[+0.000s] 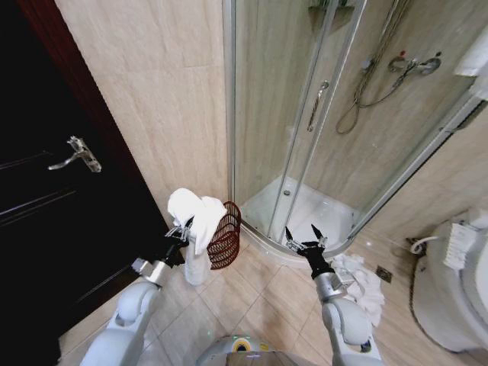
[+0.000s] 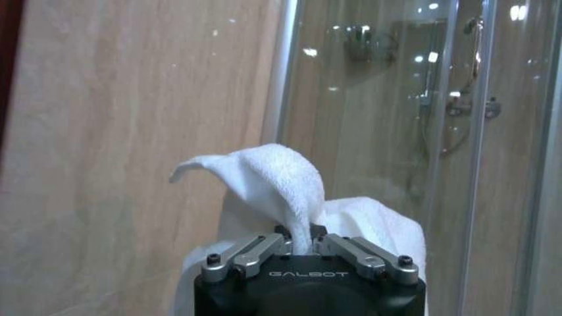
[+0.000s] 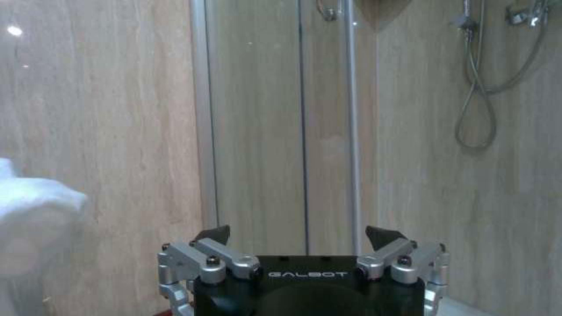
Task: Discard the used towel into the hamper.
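Left claw [image 1: 181, 229] clamped, raised; right claw [image 1: 304, 235] spread, idle.

Lit evenly and warmly from overhead, throwing only soft shadows. Spreading wide in the head view, keeping the shower door [image 1: 305, 130] frames nearly straight. Falling nearly black over the dark door [image 1: 53, 198] on the left. Catching small bright reflections on the shower glass [image 2: 386, 99]. Blurring the white towel [image 3: 31, 224] close beside the right wrist camera.

A white towel [image 1: 194, 217] hangs bunched just beside the reddish-brown wire hamper [image 1: 226, 236] on the floor.
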